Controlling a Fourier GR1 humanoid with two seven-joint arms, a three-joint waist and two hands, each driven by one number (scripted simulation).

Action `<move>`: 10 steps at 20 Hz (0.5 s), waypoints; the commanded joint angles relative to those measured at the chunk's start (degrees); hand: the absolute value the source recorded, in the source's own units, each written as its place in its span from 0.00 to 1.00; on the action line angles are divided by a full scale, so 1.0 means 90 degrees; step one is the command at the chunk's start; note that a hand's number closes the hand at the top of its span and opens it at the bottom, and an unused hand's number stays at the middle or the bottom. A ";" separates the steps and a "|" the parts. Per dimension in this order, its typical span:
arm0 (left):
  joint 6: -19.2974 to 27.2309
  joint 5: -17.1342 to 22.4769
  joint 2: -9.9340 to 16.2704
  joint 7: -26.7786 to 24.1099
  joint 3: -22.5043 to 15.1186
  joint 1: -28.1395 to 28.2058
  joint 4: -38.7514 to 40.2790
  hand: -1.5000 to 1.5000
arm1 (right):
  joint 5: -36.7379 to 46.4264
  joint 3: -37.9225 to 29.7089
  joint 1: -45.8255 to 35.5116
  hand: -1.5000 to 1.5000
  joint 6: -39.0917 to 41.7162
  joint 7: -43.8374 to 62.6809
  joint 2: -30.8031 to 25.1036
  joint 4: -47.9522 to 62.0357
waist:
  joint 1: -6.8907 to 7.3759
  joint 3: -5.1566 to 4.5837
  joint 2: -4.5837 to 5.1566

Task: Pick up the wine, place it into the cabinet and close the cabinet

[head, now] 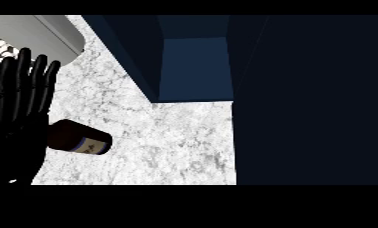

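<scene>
The wine bottle (80, 140) is dark brown with a pale label near its right end, and it rests on the marbled white counter (170, 137) at the lower left. My left hand (21, 122) is at the view's left edge with its fingers straight and pointing up. It is right beside the bottle and hides the bottle's left end. I cannot tell whether they touch. The dark blue cabinet (193, 67) stands open at the top centre, its inside in shadow. Its door (310, 102) fills the right side of the view. My right hand does not show.
A grey rounded object (52, 33) sits at the top left corner, behind my left hand. Bare counter stretches between the bottle and the cabinet's front edge.
</scene>
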 commanded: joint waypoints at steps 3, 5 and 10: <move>-0.1295 0.0936 0.0591 -0.0146 -0.0099 0.0622 -0.0465 0.00 | 0.0094 0.0258 0.0545 0.00 0.0046 -0.0217 0.0178 -0.0232 | 0.0113 -0.0231 -0.0104; -0.1981 0.1712 0.0999 -0.0003 0.0052 0.0914 -0.0829 0.00 | -0.0364 0.0100 0.0908 0.00 0.0424 -0.0121 -0.0078 -0.0692 | 0.0103 -0.0231 -0.0139; -0.2714 0.3445 0.0982 0.0507 -0.0400 0.2128 -0.0789 0.00 | -0.0809 0.0804 0.1354 0.00 0.1043 0.0507 -0.0251 -0.0954 | 0.0170 -0.0235 -0.0140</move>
